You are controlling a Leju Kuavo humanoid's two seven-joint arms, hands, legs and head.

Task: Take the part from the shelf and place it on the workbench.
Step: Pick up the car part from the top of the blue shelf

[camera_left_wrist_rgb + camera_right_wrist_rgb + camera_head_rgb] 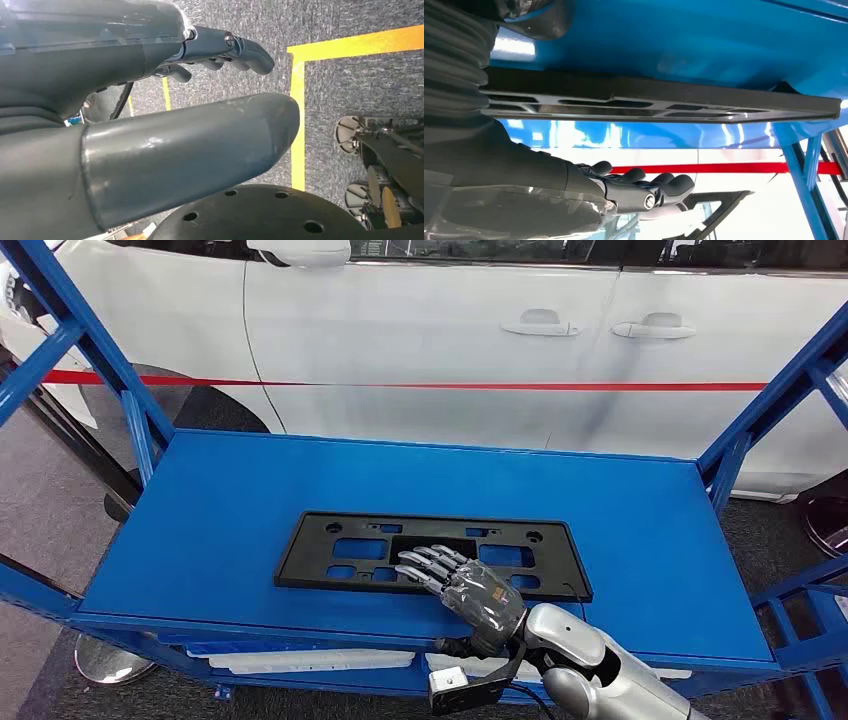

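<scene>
Head view: black part [432, 553] flat, mid blue shelf [230, 510]; right hand [462, 586] above its near edge, fingers apart, gripping nothing. White car [480, 330] behind. Left hand [165, 100], fingers slightly curled and empty, over grey floor [350, 80] with yellow tape [299, 110].

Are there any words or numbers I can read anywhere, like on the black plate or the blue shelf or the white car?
No readable words or numbers anywhere.
Black plate: holes and slots, no writing that can be made out.
Blue shelf: plain, no label.
White car: a red belt in front of it and door handles, no text.
Floor by the left hand: yellow lines, no letters.
</scene>
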